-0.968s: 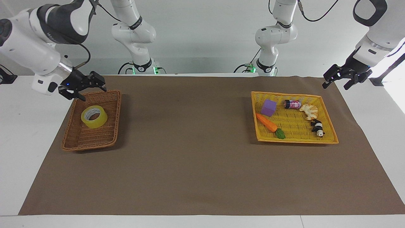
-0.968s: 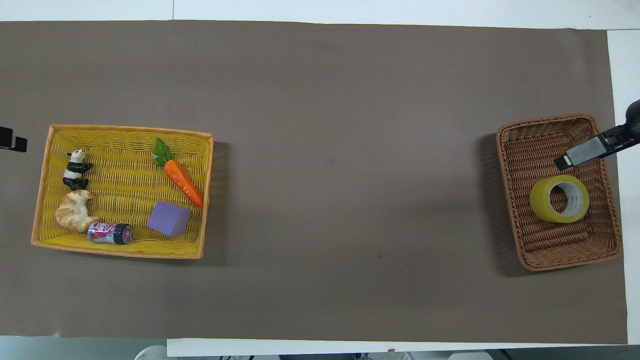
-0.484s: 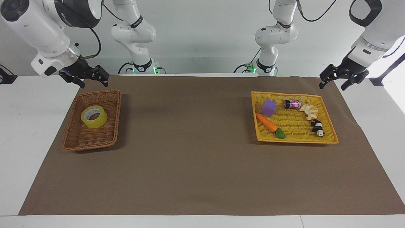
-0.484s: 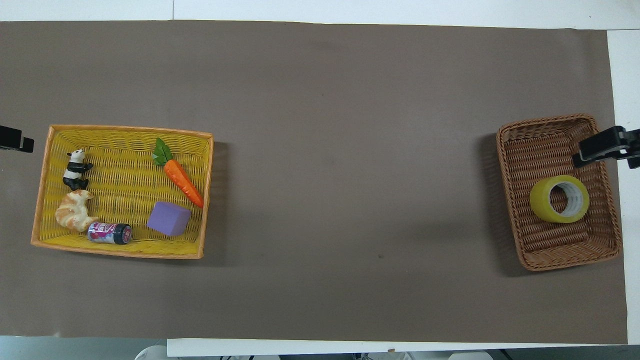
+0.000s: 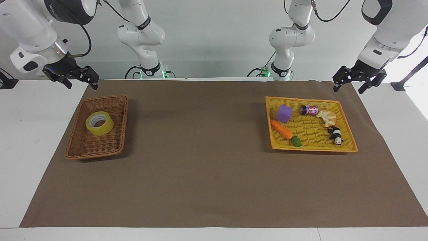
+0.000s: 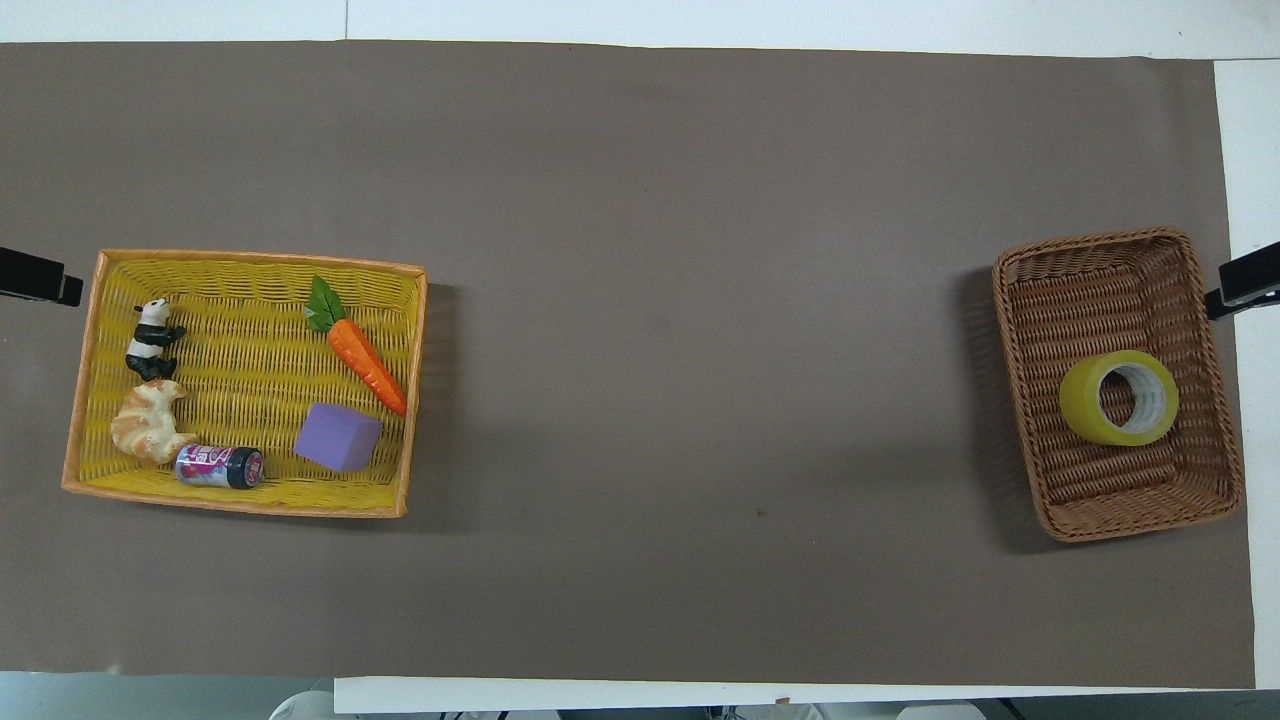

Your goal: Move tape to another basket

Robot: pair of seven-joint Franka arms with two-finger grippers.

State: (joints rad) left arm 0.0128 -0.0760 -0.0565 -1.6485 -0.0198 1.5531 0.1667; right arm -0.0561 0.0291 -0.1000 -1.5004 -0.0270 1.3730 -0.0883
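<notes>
Tape sat in the brown wicker basket, at the right arm's end of the table, about the middle of the basket floor and closer to the long wall on the table-end side. The roll lay almost flat on its side face, white core open to the ceiling, so its axis stood close to upright with a slight tilt; nothing touched it. The right gripper hung in the air over the edge of the brown mat, just off the basket's outer long side, its fingers spread wide and holding nothing. In the overhead view only one dark finger poked in beside the basket rim. At the left arm's end, the left gripper waited in the air by the middle of the mat's end, near the yellow basket, its fingers also well apart and empty. That yellow basket carried a purple block, a carrot, a small can on its side, a cat figure and a panda figure. The two baskets stood well apart.
</notes>
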